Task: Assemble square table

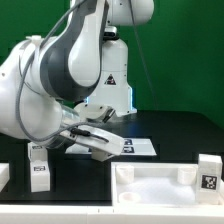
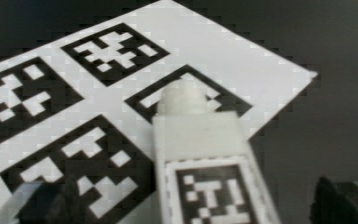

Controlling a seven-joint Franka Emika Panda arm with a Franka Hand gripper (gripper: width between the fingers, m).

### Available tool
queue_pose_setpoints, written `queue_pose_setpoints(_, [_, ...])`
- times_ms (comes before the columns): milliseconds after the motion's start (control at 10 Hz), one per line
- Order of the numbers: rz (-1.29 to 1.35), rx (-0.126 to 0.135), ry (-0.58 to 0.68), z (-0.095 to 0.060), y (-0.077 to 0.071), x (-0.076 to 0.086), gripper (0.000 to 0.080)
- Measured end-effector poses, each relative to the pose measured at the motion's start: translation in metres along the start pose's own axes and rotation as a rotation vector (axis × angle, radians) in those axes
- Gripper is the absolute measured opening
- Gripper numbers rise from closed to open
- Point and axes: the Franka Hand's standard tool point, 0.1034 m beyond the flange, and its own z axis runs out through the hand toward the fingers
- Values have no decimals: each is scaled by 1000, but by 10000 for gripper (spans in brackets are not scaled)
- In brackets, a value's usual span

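The arm (image 1: 60, 70) bends low over the marker board (image 1: 135, 147) in the middle of the table (image 1: 175, 130), while the top (image 1: 160, 186) sits by the table's front edge with one leg on it. A leg (image 2: 202, 160) lies on the marker board, and the gripper (image 2: 190, 200) hangs over it with its fingers (image 2: 30, 202) wide open, one on each side, not touching it. I think the step is picking up this leg, so next the fingers need to go down and squeeze its sides.
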Motion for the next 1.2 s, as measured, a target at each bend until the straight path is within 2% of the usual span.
queue_pose_setpoints(100, [0, -3, 6, 1, 0, 1, 649])
queue_pose_setpoints(200, [2, 0, 7, 1, 1, 1, 527])
queue_pose_setpoints(300, [3, 0, 6, 1, 1, 2, 527])
queue_pose_setpoints(500, [2, 0, 9, 0, 1, 2, 280])
queue_pose_setpoints(600, [-8, -7, 18, -3, -1, -1, 280])
queue_pose_setpoints(700, [-27, -19, 32, -14, -7, -5, 281])
queue_pose_setpoints(800, [-55, -17, 62, -27, -18, -13, 281])
queue_pose_setpoints(900, [-84, -7, 137, -43, -28, -18, 281])
queue_pose_setpoints(1000, [-99, 10, 174, -58, -38, -31, 281])
queue_pose_setpoints(1100, [-111, 15, 207, -66, -46, -36, 281])
queue_pose_setpoints(1200, [-115, 15, 292, -67, -47, -28, 281])
